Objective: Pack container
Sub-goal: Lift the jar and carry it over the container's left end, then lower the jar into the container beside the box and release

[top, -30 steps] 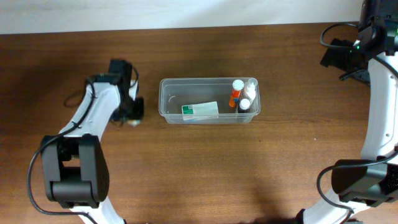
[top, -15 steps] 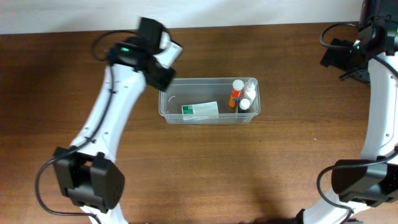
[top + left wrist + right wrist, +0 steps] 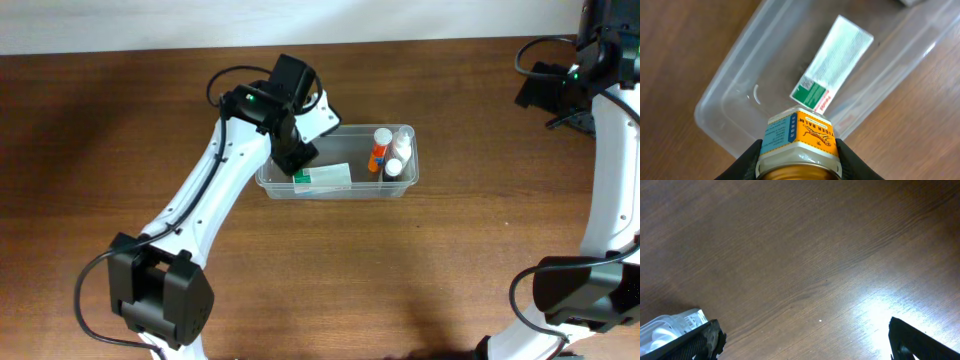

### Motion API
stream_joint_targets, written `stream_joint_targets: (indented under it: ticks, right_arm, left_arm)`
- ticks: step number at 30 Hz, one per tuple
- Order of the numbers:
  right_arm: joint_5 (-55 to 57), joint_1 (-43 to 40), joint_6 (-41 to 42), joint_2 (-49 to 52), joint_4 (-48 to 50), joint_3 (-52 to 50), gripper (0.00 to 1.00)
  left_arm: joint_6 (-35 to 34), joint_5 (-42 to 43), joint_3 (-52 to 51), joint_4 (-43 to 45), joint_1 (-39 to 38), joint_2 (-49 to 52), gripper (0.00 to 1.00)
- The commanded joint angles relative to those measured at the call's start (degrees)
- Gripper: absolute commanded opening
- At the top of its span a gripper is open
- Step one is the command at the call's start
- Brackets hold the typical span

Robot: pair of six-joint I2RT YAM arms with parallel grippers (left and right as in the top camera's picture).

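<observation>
The left end effector (image 3: 799,152) is closed tight on a jar (image 3: 799,135), held above the container (image 3: 722,112) on the tabletop, probably to drop it into the container; the right end effector (image 3: 805,340) is spread wide, empty, well apart.

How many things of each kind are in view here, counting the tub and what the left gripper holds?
Clear container: 1
Green-and-white box: 1, lying in the container
Small bottles: 3 that I can tell apart, crowded at the container's right end
Tiger Balm jar: 1, gripped by the left gripper above the container
Total: 6
</observation>
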Motion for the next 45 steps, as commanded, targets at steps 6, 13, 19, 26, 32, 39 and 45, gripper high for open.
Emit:
stream_joint_targets:
  ticks: [6, 13, 19, 26, 32, 39, 45]
  right_arm:
    - [0.7, -0.2, 0.7, -0.4, 0.0, 0.7, 0.98]
    - [0.7, -0.2, 0.7, -0.4, 0.0, 0.7, 0.98]
    - [0.7, -0.2, 0.7, -0.4, 0.0, 0.7, 0.98]
    - [0.7, -0.2, 0.7, -0.4, 0.0, 0.7, 0.98]
    - [0.7, -0.2, 0.7, -0.4, 0.0, 0.7, 0.98]
    - [0.7, -0.2, 0.7, -0.4, 0.0, 0.7, 0.98]
    - [0.7, -0.2, 0.7, -0.4, 0.0, 0.7, 0.98]
  left_arm:
    - [12.4, 0.7, -6.3, 5.0, 1.0, -0.3, 0.33]
    - [14.7, -3.7, -11.6, 11.7, 2.0, -0.2, 0.32]
    - [14.7, -3.6, -15.0, 17.7, 3.6, -0.2, 0.32]
    - [16.1, -1.7, -15.7, 19.8, 5.4, -0.1, 0.33]
    - [18.3, 1.6, -15.7, 19.8, 5.3, 1.5, 0.33]
    - [18.6, 1.5, -15.7, 19.6, 5.3, 5.0, 0.32]
    - [20.1, 1.4, -15.7, 20.1, 5.3, 7.0, 0.28]
